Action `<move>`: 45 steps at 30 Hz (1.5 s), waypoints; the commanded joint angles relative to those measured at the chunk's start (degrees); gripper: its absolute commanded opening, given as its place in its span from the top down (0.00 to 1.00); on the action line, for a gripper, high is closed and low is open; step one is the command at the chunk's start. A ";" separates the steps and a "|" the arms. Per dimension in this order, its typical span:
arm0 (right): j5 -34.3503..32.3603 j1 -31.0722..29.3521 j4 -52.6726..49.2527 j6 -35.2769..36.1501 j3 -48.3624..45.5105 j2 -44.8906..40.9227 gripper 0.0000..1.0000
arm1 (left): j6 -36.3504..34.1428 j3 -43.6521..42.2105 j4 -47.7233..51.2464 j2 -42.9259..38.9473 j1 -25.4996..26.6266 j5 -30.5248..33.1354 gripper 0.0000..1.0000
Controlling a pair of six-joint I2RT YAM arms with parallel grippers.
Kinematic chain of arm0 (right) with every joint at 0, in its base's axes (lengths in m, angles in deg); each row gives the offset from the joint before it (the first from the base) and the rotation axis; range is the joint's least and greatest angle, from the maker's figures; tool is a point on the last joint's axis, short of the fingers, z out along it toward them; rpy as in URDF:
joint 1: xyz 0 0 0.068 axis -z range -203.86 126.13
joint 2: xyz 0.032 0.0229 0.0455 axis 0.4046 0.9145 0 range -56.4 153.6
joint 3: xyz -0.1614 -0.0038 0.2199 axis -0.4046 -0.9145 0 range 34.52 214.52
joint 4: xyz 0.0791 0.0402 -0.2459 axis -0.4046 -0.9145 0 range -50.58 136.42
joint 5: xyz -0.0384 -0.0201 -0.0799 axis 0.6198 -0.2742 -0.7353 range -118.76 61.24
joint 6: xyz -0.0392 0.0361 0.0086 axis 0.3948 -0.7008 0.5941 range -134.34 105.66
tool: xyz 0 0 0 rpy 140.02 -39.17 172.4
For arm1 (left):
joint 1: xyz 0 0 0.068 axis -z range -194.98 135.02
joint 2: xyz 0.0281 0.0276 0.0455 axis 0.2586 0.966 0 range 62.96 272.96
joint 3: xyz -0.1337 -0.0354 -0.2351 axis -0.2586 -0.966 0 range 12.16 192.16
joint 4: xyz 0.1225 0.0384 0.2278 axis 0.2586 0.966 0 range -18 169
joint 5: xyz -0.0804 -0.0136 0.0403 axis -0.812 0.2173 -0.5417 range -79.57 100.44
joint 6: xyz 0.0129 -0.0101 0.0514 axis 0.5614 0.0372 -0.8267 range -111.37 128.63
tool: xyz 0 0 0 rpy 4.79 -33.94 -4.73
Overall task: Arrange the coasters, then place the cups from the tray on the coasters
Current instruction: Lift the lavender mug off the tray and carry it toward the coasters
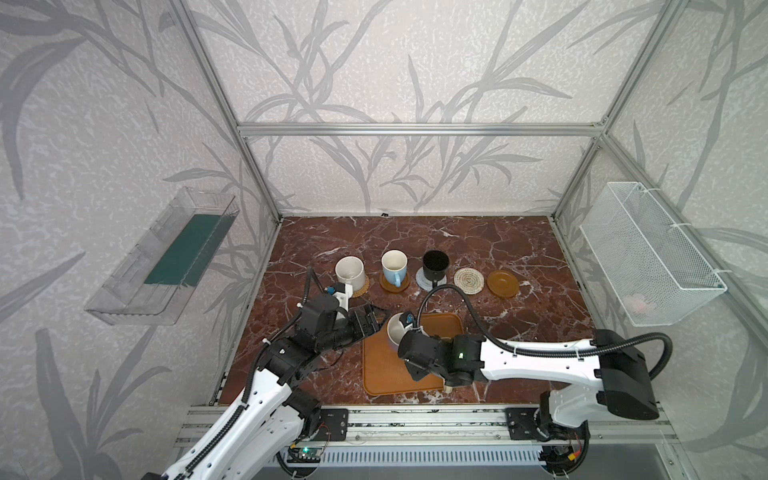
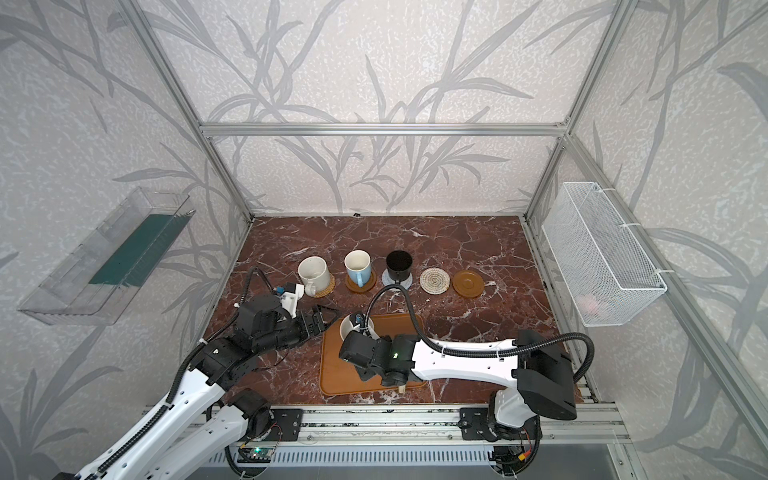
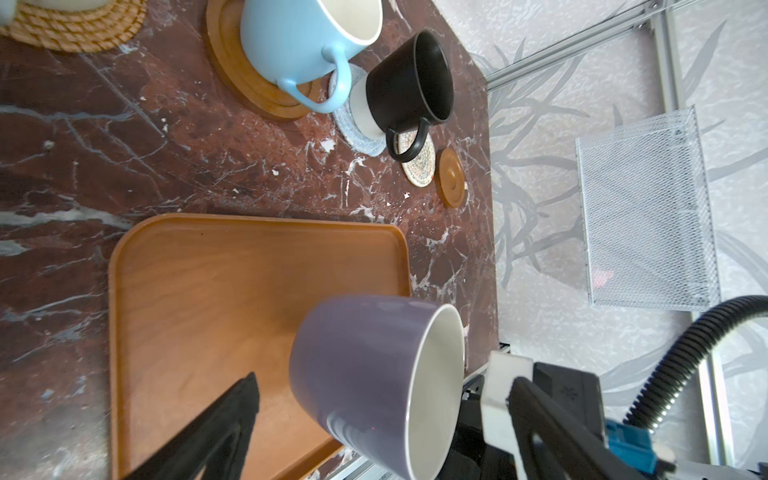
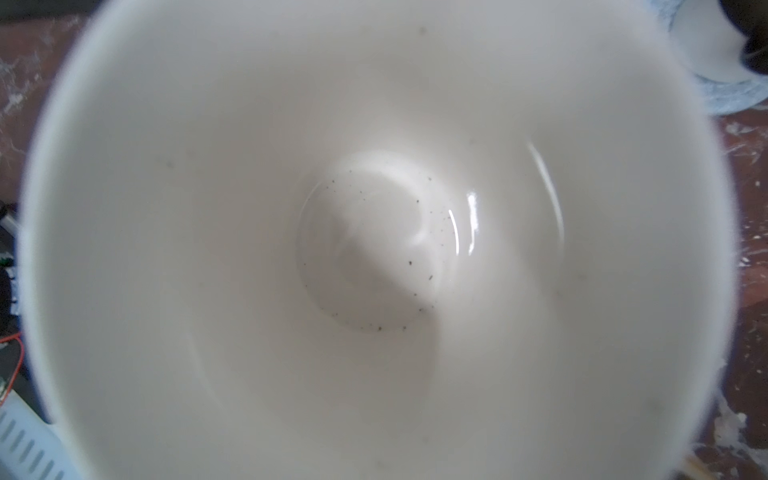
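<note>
counter | tray near front, right arm hides like half of it | lavender cup over tray, right hand clamped on it | left hand fingers spread, just beside | black cup next to bare cream coaster

The white cup, light blue cup and black cup stand upright on coasters. The lavender cup hangs above the orange-brown tray.

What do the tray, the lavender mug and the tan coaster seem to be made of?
Tray: probably wood, matte; faint grain shows. Lavender mug: likely glazed ceramic; glossy highlights, pale interior. Tan coaster: woven rattan-like fibre; coiled strands visible.
</note>
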 commanded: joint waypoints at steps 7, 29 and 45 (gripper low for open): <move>-1.75 5.73 1.80 4.39 -0.02 -7.85 1.00 | 4.31 -1.14 -15.48 4.13 -0.35 -7.49 0.04; 1.68 22.08 -3.36 6.81 1.12 -12.58 1.00 | 1.66 5.54 -25.75 14.82 0.94 -8.11 0.05; 2.73 34.80 -10.10 10.10 8.70 -10.68 1.00 | -8.05 22.34 -16.30 27.99 5.56 -4.70 0.06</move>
